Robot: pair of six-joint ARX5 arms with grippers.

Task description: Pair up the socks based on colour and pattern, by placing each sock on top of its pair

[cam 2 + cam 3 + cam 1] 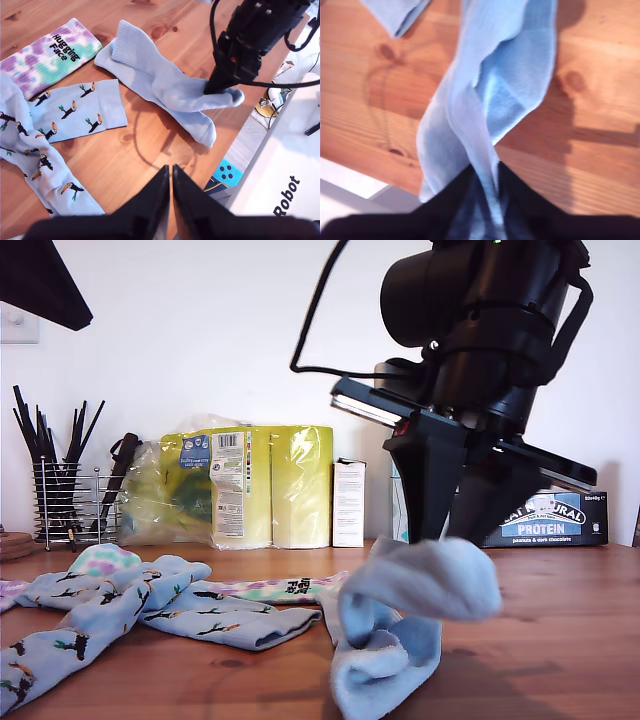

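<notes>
My second gripper (440,538) is shut on a plain light-blue sock (420,580), lifting one end off the wooden table (560,640) while the rest sags onto it. The second wrist view shows that sock (495,90) hanging twisted from the shut fingers. In the first wrist view the second gripper (216,90) pinches the light-blue sock (170,90), which lies across another light-blue one (107,57). My first gripper (171,169) hovers high above, shut on nothing. Two toucan-print socks (75,110) (30,155) and a tie-dye sock (45,57) with black lettering lie beside them.
Along the back wall stand a wire holder of black sticks (65,495), a yellow pack of paper rolls (245,485), a small white box (348,502) and a protein-bar box (545,520). A white box marked "Robot" (285,190) sits past the table edge.
</notes>
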